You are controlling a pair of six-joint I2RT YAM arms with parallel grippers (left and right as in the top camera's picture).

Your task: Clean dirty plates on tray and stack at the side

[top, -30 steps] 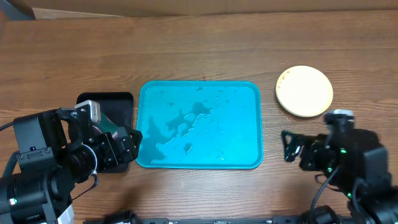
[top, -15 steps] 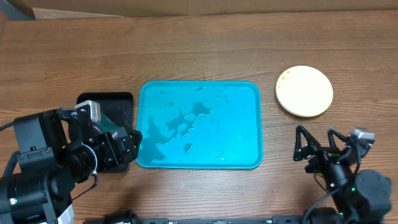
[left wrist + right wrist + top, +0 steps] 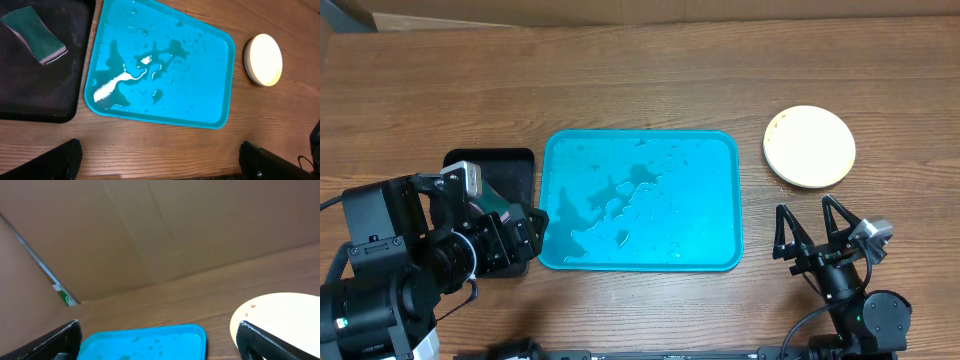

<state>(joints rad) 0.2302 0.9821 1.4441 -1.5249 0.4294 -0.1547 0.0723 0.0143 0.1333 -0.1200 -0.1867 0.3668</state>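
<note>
The turquoise tray (image 3: 640,200) lies in the middle of the table with puddles of water on it and no plate on it; it also shows in the wrist views as the tray (image 3: 160,75) and tray (image 3: 145,341). The plates (image 3: 809,146) sit stacked on the wood to the tray's right, pale top plate uppermost. The same plates (image 3: 280,314) carry small red-brown specks near the rim. My left gripper (image 3: 527,232) hangs open above the tray's near-left corner, holding nothing. My right gripper (image 3: 807,228) stands open just in front of the plates, apart from them.
A small black tray (image 3: 35,95) sits left of the turquoise one, with a green sponge (image 3: 34,36) lying in it. A brown cardboard wall (image 3: 150,235) closes off the far side of the table.
The right arm has come down a little and swung its open gripper to point at the far side, below the plates. The left arm, tray and plates have not moved.
</note>
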